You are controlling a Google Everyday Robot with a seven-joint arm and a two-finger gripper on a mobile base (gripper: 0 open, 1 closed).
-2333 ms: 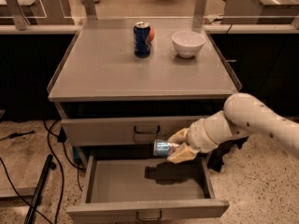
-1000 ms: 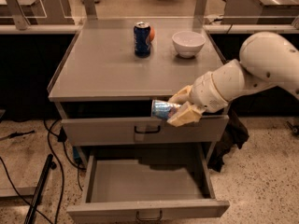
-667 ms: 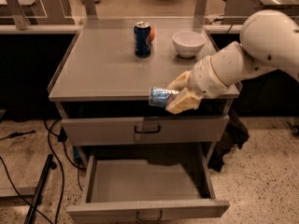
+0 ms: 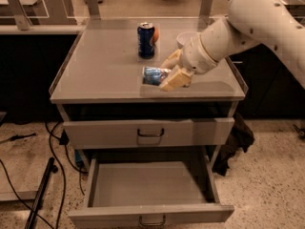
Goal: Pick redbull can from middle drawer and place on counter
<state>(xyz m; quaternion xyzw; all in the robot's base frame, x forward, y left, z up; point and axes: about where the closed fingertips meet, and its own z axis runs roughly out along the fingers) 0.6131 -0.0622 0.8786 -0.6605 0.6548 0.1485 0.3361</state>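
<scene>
My gripper is shut on the redbull can, a slim blue-and-silver can held on its side. It hangs a little above the front middle of the counter. The white arm reaches in from the upper right. The middle drawer stands pulled open below, and nothing shows inside it. The like drawer front above it is closed.
A wider dark-blue soda can stands upright at the back middle of the counter. A white bowl sits behind my arm, partly hidden. Black cables lie on the floor at the left.
My gripper has lifted the redbull can from the open drawer, past the upper drawer front, to above the counter's front part, moving up and back.
</scene>
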